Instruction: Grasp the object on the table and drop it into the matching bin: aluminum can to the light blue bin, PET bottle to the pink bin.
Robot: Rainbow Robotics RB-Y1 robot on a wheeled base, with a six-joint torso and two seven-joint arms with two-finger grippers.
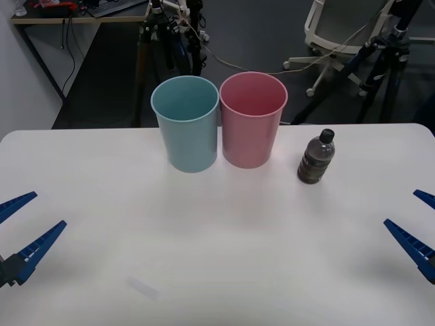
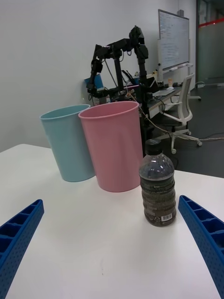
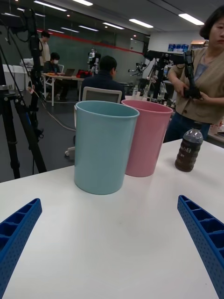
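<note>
I see the PET bottle (image 1: 317, 157) upright right of centre (black cap on, dark brown contents), just right of the pink bin (image 1: 252, 119); the light blue bin (image 1: 185, 123) touches that bin's left side.

PET bottle (image 1: 317, 157) upright on table (image 1: 217, 272), just right of paired bins (image 1: 217, 122).

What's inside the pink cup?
From above, the pink bin looks empty as far down as its inner wall shows; its very bottom is hidden. The bottle stands beside it on the table, not inside.
</note>
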